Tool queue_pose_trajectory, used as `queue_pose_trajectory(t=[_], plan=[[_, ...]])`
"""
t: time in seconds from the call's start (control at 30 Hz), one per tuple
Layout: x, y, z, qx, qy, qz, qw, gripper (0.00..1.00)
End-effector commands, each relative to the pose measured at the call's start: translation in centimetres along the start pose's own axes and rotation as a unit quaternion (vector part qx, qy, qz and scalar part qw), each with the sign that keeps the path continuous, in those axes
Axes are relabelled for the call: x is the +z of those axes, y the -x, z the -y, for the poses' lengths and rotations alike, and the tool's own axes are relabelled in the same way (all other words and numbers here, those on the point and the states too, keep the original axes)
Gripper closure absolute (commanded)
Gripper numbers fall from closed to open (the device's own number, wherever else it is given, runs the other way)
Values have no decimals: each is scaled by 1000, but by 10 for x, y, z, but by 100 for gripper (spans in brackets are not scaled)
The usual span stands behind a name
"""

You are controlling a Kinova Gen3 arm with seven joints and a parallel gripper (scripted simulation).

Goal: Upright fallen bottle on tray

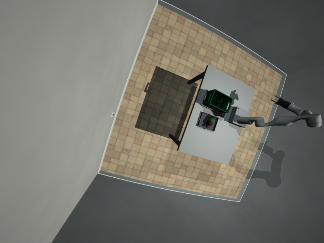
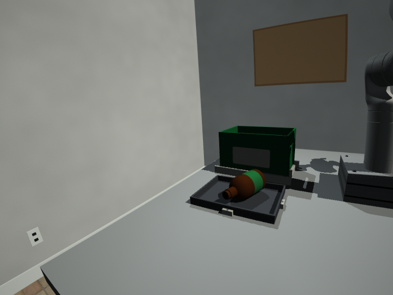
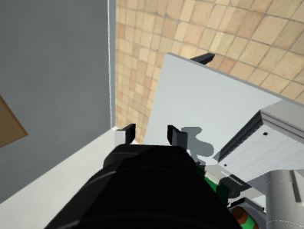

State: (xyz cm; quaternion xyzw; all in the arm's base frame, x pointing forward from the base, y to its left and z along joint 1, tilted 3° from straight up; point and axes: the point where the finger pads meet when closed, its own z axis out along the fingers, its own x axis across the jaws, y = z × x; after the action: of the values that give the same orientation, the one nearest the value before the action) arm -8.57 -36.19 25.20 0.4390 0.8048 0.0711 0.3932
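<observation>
A brown bottle with a green band (image 2: pixel 246 185) lies on its side in a shallow dark tray (image 2: pixel 238 200) on the grey table, neck pointing toward the front left. It also shows from above in the top view (image 1: pixel 210 121), inside the tray (image 1: pixel 206 121). A green crate (image 2: pixel 257 149) stands just behind the tray, also in the top view (image 1: pixel 218 100). My gripper (image 1: pixel 276 99) is open and empty, high up and far from the table, well away from the bottle. In the wrist view its fingers stand apart with nothing between them.
The arm's base (image 2: pixel 377 126) stands on a dark block (image 2: pixel 365 182) at the table's right. A brown board (image 2: pixel 300 50) hangs on the back wall. The table's dark shadow (image 1: pixel 165 100) lies on the tiled floor beside the table.
</observation>
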Motion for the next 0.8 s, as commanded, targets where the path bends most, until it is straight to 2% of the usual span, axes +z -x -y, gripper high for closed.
queue_pose_trajectory(t=[0.0,0.1,0.17,0.33,0.47,0.5,0.63,0.73,0.77], plan=[[-33,-15,4,8,-41,-6,999,0],[-65,-45,5,27,-80,-25,996,0],[-65,-45,5,27,-80,-25,996,0],[-127,-105,-4,75,-153,-59,984,0],[-178,-162,-28,126,-215,-84,965,0],[-179,-162,-28,126,-215,-85,965,0],[-225,-222,-68,188,-274,-106,937,0],[-226,-224,-70,191,-276,-107,936,0],[-237,-240,-84,209,-290,-112,927,0]])
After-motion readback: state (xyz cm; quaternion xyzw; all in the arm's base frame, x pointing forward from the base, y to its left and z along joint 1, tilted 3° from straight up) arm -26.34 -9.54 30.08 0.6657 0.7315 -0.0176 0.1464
